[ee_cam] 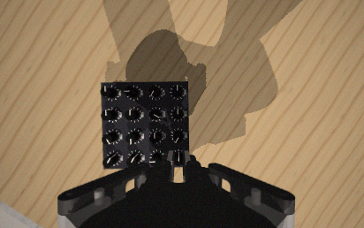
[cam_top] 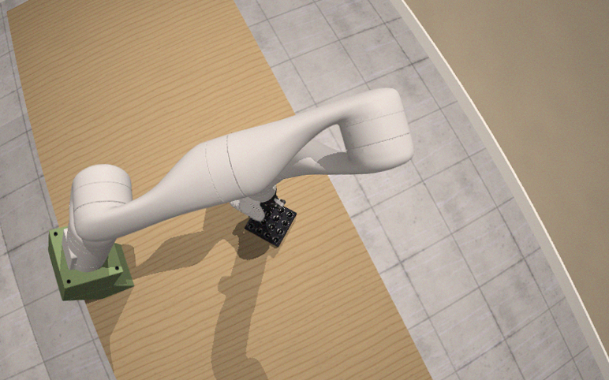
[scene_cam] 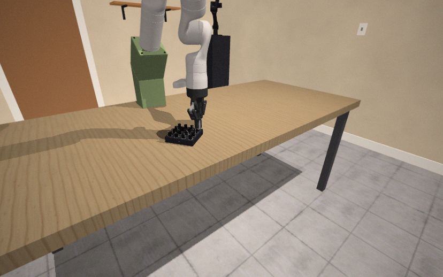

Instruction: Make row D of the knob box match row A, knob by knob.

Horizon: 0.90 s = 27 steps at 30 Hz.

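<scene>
The black knob box [cam_top: 282, 236] [scene_cam: 181, 140] [ee_cam: 145, 104] stands on the wooden table [cam_top: 141, 89] [scene_cam: 98, 163], with four rows of black knobs that each carry a white line. My gripper [cam_top: 275, 202] [scene_cam: 198, 125] [ee_cam: 178, 158] reaches straight down onto a corner of the box. It is shut on the corner knob [ee_cam: 178, 154], which sits at the lower right of the box in the wrist view. That knob's white line points straight away from the wrist camera. The printed names are too small to read, and I cannot see the socket side.
The arm's green pedestal [cam_top: 89, 272] [scene_cam: 148, 75] stands on the table behind the box. A black cabinet [scene_cam: 218, 60] stands beyond the table's far edge. The table's long edge [cam_top: 355, 224] runs close to the box.
</scene>
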Each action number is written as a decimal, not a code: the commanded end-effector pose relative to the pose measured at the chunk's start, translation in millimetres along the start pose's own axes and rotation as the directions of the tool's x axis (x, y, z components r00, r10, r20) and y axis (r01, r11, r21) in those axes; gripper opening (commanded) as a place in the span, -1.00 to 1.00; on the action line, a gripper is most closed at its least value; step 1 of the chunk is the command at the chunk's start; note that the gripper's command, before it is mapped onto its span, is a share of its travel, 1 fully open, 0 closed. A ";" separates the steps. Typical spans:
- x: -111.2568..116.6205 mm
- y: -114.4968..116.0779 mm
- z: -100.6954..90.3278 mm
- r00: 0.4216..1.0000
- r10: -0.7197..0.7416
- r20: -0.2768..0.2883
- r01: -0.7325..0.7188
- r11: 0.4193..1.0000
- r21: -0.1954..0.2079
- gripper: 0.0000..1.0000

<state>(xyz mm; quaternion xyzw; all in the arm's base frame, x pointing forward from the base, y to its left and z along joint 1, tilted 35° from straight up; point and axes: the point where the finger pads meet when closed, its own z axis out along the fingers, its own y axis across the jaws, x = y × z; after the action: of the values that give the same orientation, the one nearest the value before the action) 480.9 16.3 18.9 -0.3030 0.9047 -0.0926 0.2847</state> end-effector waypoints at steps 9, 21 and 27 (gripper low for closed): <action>0.8 -1.1 -0.3 1.000 0.001 -0.001 -0.001 1.000 0.002 -0.83; 0.8 -1.1 -0.3 1.000 0.001 -0.001 -0.001 1.000 0.002 -0.62; 0.8 -1.1 -0.3 1.000 0.001 -0.001 -0.001 1.000 0.002 -0.62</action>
<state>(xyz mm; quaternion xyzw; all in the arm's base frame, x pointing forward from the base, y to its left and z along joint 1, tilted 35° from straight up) 480.4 15.4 18.5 -0.3024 0.9051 -0.0929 0.2840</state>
